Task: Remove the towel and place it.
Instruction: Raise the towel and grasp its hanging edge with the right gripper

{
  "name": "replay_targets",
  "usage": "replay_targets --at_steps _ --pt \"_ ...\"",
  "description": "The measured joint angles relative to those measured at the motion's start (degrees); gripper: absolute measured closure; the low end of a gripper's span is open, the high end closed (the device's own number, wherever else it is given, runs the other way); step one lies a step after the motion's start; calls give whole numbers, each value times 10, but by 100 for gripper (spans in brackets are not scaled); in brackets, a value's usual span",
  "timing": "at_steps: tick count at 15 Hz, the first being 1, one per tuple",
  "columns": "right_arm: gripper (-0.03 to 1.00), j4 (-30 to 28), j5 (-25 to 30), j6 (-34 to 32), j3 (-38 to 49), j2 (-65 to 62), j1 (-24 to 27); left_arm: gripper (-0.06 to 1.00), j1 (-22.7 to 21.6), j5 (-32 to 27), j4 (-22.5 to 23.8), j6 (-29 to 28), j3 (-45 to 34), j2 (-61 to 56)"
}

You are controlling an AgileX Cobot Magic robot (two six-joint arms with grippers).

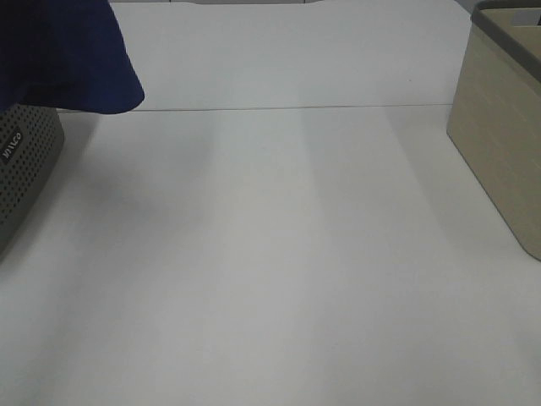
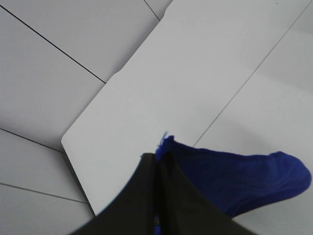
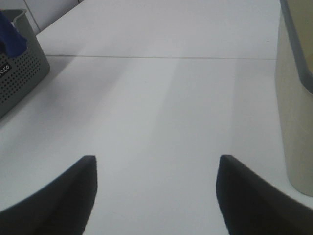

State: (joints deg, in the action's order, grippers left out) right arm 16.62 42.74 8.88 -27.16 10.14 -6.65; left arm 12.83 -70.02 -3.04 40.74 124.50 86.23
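The royal-blue towel (image 1: 63, 55) hangs in the air at the top left of the exterior high view, above the grey perforated basket (image 1: 25, 173). The left gripper itself is out of that view. In the left wrist view my left gripper (image 2: 157, 164) is shut on the towel (image 2: 234, 178), which bulges out beside the dark fingers (image 2: 142, 196). In the right wrist view my right gripper (image 3: 155, 169) is open and empty above the bare white table (image 3: 161, 107). A bit of the towel (image 3: 11, 39) shows above the grey basket (image 3: 19, 73) there.
A beige basket (image 1: 503, 144) stands at the right edge of the table and also shows in the right wrist view (image 3: 296, 112). A seam line (image 1: 296, 107) runs across the white table. The table's rounded far edge (image 2: 66, 142) shows over a tiled floor.
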Motion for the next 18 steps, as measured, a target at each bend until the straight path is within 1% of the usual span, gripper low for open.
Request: replay_targets --at_steps 2,3,4,5,6,7,8,9,10,11,12,13,14,15,16,17,18 --pt "28 61 -51 84 0 96 0 94 1 0 -25 5 0 0" --pt "28 111 -78 142 0 145 0 94 1 -1 -41 14 0 0" --pt "28 141 -93 170 0 173 0 94 1 -1 -49 20 0 0" --pt "28 202 -117 252 0 229 0 94 1 -2 -66 38 0 0" --pt "28 352 -138 451 -1 327 0 94 1 -2 -91 72 0 1" --pt "28 400 -138 509 -1 352 0 94 1 -2 -95 79 0 2" --pt "28 505 -136 620 -1 401 0 94 1 -2 -105 98 1 5" --pt "28 602 -120 735 -1 443 0 94 1 -2 -117 120 1 7" --pt "28 700 -92 850 -1 484 0 94 1 -2 -132 148 1 10" --pt "28 780 -49 969 -2 525 0 94 1 -3 -148 173 1 13" --pt "28 796 -25 1016 -5 546 0 94 1 -3 -157 185 1 13" --pt "28 811 15 1066 -20 583 0 94 1 -4 -175 205 1 14" --pt "28 819 40 1082 -45 623 0 94 1 -4 -195 226 1 14" --pt "28 825 72 1078 -103 692 0 94 1 -5 -230 273 1 18" --pt "28 827 91 1077 -133 727 -2 94 1 -5 -248 297 1 21" --pt "28 831 101 1075 -158 756 -12 94 1 -4 -264 316 1 23" --pt "28 831 103 1075 -170 771 -21 94 1 -3 -273 320 1 25"
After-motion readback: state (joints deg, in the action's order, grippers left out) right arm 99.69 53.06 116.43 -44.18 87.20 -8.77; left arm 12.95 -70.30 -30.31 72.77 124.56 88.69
